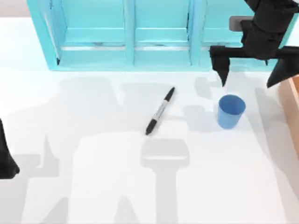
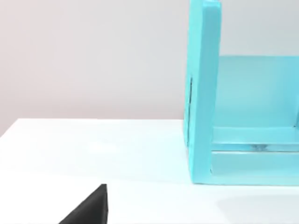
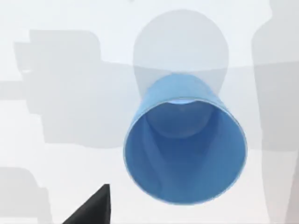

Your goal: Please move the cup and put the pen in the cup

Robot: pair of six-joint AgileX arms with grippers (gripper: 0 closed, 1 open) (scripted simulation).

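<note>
Two arms share the white worktop (image 1: 93, 186): in front of the turquoise wooden shelf unit (image 1: 126, 37), my right gripper (image 1: 250, 77) hangs spread above the upright blue plastic cup (image 1: 230, 111); the slim black marker pen (image 1: 160, 111) lies left of it. Left gripper (image 1: 7, 161) sits parked at the left edge, state untellable.

cup (image 1: 231, 111): 1, blue
pen (image 1: 160, 111): 1, black with grey barrel
shelf unit (image 1: 131, 35): 1, turquoise
table (image 1: 93, 186): 1, white
wooden object at right edge (image 1: 290, 105): 1
right gripper (image 1: 252, 74): 1
left arm (image 1: 7, 158): 1
</note>
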